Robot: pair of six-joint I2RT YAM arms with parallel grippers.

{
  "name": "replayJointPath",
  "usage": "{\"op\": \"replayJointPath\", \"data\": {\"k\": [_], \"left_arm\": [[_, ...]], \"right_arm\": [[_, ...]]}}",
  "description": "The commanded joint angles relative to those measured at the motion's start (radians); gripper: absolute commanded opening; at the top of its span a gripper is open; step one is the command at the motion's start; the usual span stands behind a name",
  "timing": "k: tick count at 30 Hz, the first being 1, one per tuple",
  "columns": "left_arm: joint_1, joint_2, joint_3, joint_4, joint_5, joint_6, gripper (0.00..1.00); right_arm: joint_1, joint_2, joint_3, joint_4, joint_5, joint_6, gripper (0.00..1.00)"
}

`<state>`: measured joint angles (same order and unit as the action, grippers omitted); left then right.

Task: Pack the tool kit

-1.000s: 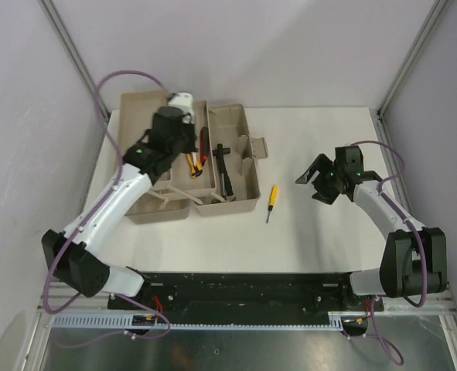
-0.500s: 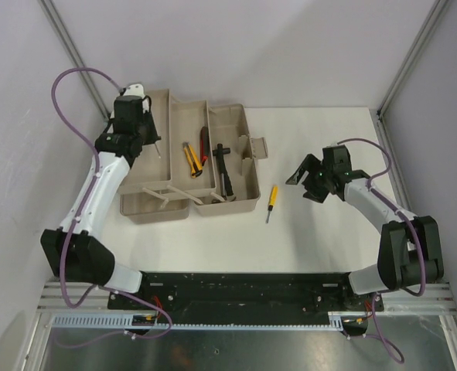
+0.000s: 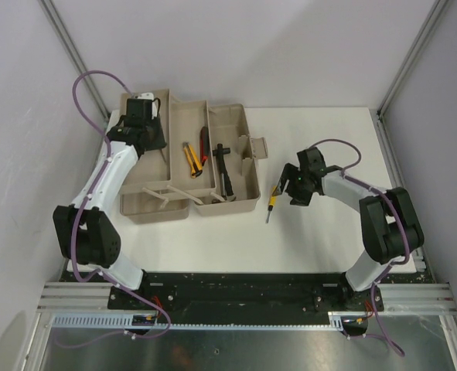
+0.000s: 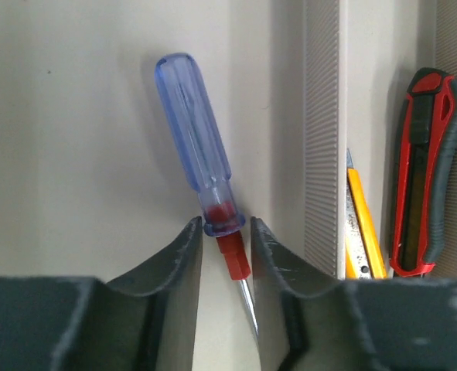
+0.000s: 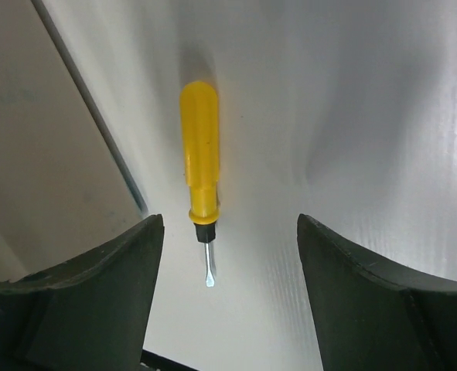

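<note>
The beige tool kit (image 3: 247,205) stands open at the table's back left, trays folded out. My left gripper (image 3: 158,137) hangs over its leftmost tray. In the left wrist view a blue-handled screwdriver (image 4: 193,139) with a red collar lies on the tray floor (image 4: 73,154). My left gripper (image 4: 225,232) is open, its jaws a little apart either side of the collar. A yellow-handled screwdriver (image 3: 272,199) lies on the table right of the box. My right gripper (image 3: 287,190) is open wide beside it; the wrist view shows the screwdriver (image 5: 199,147) just ahead of the gripper (image 5: 228,232).
A black hammer (image 3: 223,165) lies in the right compartment. A yellow tool (image 3: 189,158) and a red-handled tool (image 3: 204,142) lie in the middle tray, the red tool (image 4: 425,170) to the right of my left fingers. The box wall (image 5: 27,154) stands left of the right gripper.
My left arm swung from the middle tray to the left tray, and its jaws parted from shut. My right gripper moved left to the yellow screwdriver.
</note>
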<state>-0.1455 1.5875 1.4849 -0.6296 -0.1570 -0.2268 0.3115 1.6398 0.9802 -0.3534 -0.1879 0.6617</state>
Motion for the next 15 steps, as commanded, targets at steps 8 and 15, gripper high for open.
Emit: {"op": "replayJointPath", "data": {"k": [8, 15], "left_arm": [[0.005, -0.061, 0.078, -0.035, -0.096, -0.043, 0.62], [0.004, -0.153, 0.125, -0.035, -0.114, -0.066, 0.79]], "right_arm": [[0.131, 0.128, 0.171, -0.064, 0.283, -0.031, 0.67], [0.173, 0.191, 0.249, -0.080, 0.346, -0.018, 0.60]]}}
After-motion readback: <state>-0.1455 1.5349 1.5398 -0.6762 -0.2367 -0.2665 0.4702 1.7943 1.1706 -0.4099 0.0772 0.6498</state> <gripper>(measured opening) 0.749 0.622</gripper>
